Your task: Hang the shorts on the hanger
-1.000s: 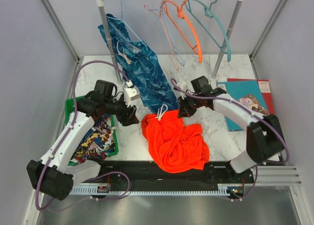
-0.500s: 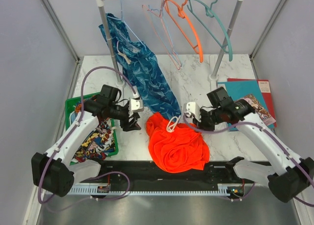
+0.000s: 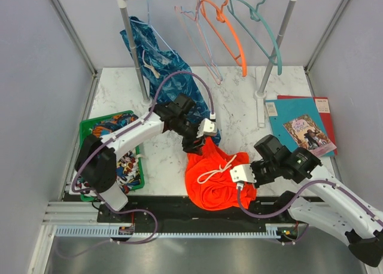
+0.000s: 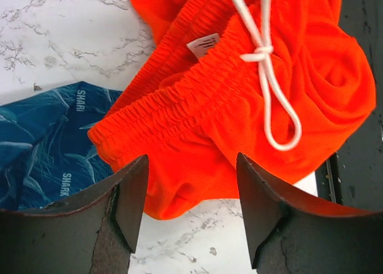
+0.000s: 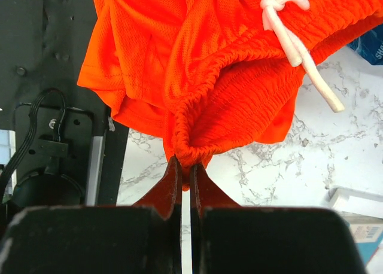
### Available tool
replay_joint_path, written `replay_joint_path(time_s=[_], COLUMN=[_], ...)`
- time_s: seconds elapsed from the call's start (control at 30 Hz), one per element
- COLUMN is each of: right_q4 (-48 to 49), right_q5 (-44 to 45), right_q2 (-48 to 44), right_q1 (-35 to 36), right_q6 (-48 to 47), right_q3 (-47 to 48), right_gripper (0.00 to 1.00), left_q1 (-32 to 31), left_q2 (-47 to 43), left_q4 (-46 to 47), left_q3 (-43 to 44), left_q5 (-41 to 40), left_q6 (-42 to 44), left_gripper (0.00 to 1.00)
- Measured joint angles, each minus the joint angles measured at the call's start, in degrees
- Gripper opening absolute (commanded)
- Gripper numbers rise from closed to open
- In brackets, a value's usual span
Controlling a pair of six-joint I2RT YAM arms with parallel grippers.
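Note:
The orange-red shorts (image 3: 210, 179) with a white drawstring (image 3: 216, 171) are bunched at the table's near edge. My right gripper (image 3: 246, 176) is shut on the waistband (image 5: 197, 143) at the shorts' right side and holds it lifted. My left gripper (image 3: 192, 143) is open just above the shorts' far edge, its fingers (image 4: 128, 196) either side of a fold of the shorts (image 4: 197, 130), not touching. The teal hanger (image 3: 263, 37) hangs by its hook at the right end of the rail.
An orange hanger (image 3: 230, 37) and a pale pink hanger (image 3: 200, 40) hang left of the teal one. A blue patterned garment (image 3: 173, 85) hangs from the rack and shows beside the shorts (image 4: 48, 142). A green basket (image 3: 90, 129) with comic-print cloth is left; books (image 3: 302, 127) right.
The left arm swung right and now hovers open over the shorts' far edge. The right gripper moved toward the near edge and closed on the waistband.

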Motion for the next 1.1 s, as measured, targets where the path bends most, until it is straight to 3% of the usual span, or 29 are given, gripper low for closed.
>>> replay_joint_path(time_s=[0.2,0.37,0.5,0.53,0.57,0.63,0.67,0.73,0.87,1.1], right_q4=[0.13,0.13,0.13,0.13,0.11,0.04,0.00,-0.13,0.04,7.67], right_q5=[1.75,2.14,2.21,2.21,2.29,2.47,2.51,2.62,3.45,11.17], right_q2=[-2.58,-3.15,-4.02,-4.22,-4.52,-5.25,-5.60,-6.34,-7.28,-5.57], right_q1=[0.81,1.11,1.11,1.11,1.11,1.11,1.11,1.11,1.11,1.05], right_q6=[-0.61,-0.63,-0.59,-0.55,-0.48,-0.20,-0.02,0.57,3.48,15.43], right_q3=[-0.79,-0.92,-1.11,-1.11,-1.14,-1.14,-1.11,-1.11,-1.11,3.19], right_gripper=[0.00,0.00,0.00,0.00,0.00,0.00,0.00,0.00,0.00,0.00], left_q1=[-2.43,-3.45,-4.46,-4.85,-5.33,-6.43,-6.73,-7.17,-7.23,-3.19], left_q2=[8.61,14.71,18.08,18.58,19.10,19.69,19.69,19.19,13.77,-7.91], left_q4=[1.97,4.26,4.28,4.11,3.87,2.75,2.21,1.36,0.07,-1.46], left_q3=[7.04,10.47,11.02,11.02,11.02,11.02,11.02,10.91,8.70,8.83], left_q5=[-4.76,-12.02,-15.58,-16.06,-16.35,-16.26,-16.13,-15.47,-13.25,-11.54], left_q6=[-3.32,-6.54,-7.30,-7.39,-7.45,-7.56,-7.93,-8.22,-9.49,-12.63], left_gripper=[0.69,0.75,0.72,0.69,0.54,0.35,0.18,0.03,0.02,0.02])
